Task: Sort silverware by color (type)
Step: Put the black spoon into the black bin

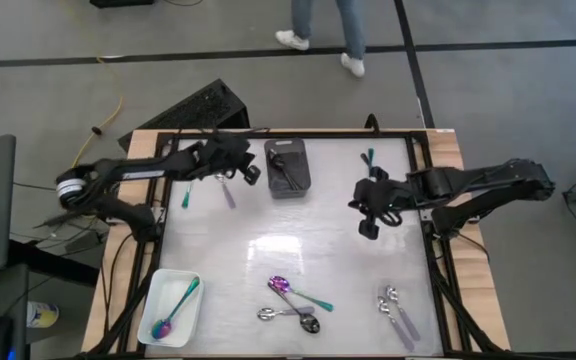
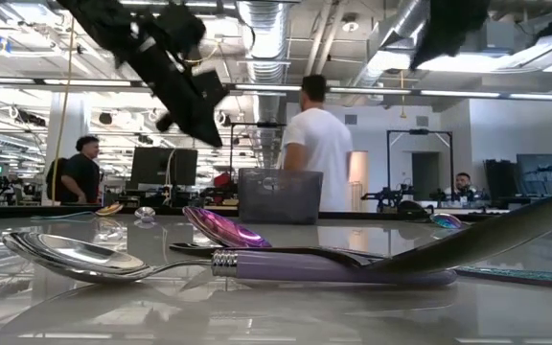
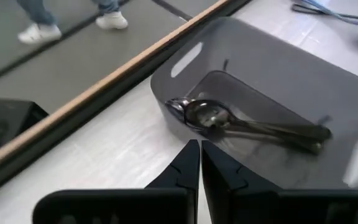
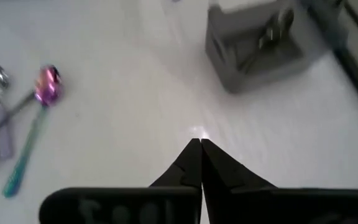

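Note:
My left gripper (image 1: 248,172) (image 3: 200,157) is shut and empty, hovering just left of the small dark bin (image 1: 288,168) (image 3: 253,93), where dark spoons (image 3: 241,124) lie on the floor. My right gripper (image 1: 368,218) (image 4: 200,152) is shut and empty, above bare table right of centre. A white tray (image 1: 158,320) at the near left holds one rainbow spoon (image 1: 175,308). A rainbow, a silver and a dark spoon (image 1: 290,317) lie crossed near the near edge. Two silver spoons (image 1: 396,312) lie farther right.
A teal-handled spoon (image 1: 186,195) and a purple-handled one (image 1: 228,194) lie under my left arm; another teal one (image 1: 368,160) lies near the far right. A black frame (image 1: 423,180) borders the table. A person (image 1: 323,25) walks beyond the far edge.

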Action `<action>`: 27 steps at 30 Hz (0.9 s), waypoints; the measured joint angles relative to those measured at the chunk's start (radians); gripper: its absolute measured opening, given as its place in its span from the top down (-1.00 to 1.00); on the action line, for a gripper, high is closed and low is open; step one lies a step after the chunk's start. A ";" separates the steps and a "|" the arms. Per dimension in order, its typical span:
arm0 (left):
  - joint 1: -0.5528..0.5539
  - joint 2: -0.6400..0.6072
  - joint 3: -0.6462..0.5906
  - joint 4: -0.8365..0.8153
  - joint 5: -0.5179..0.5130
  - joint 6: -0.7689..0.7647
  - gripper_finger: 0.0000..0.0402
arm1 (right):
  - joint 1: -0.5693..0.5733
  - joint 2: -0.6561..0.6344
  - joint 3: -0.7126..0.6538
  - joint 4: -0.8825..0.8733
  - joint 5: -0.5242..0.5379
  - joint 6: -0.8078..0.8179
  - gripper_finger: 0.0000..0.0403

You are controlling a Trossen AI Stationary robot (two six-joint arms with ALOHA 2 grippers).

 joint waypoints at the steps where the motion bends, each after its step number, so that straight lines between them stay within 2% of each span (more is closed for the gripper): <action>1: -0.025 -0.034 -0.007 -0.018 -0.029 0.007 1.00 | 0.000 0.000 -0.023 -0.005 0.000 0.013 0.86; 4: -0.107 -0.148 -0.070 -0.019 -0.133 0.017 1.00 | -0.009 0.000 -0.099 -0.008 -0.001 0.037 0.83; 7: -0.193 -0.255 -0.177 0.037 -0.194 0.004 1.00 | -0.044 -0.009 -0.165 -0.039 -0.002 0.034 0.84; 13: -0.306 -0.434 -0.367 0.232 -0.146 -0.019 1.00 | -0.275 0.010 -0.179 -0.085 -0.019 -0.166 0.90; 16: -0.337 -0.501 -0.392 0.245 -0.132 -0.028 1.00 | -0.455 0.057 -0.179 -0.113 -0.122 -0.192 0.90; 20: -0.367 -0.550 -0.412 0.247 -0.132 -0.024 1.00 | -0.661 0.146 -0.179 -0.153 -0.211 -0.116 0.87; 22: -0.377 -0.564 -0.419 0.248 -0.133 -0.017 1.00 | -0.704 0.180 -0.179 -0.170 -0.219 -0.119 0.85; 27: -0.386 -0.574 -0.420 0.213 -0.133 -0.001 1.00 | -0.708 0.198 -0.179 -0.150 -0.167 -0.136 0.87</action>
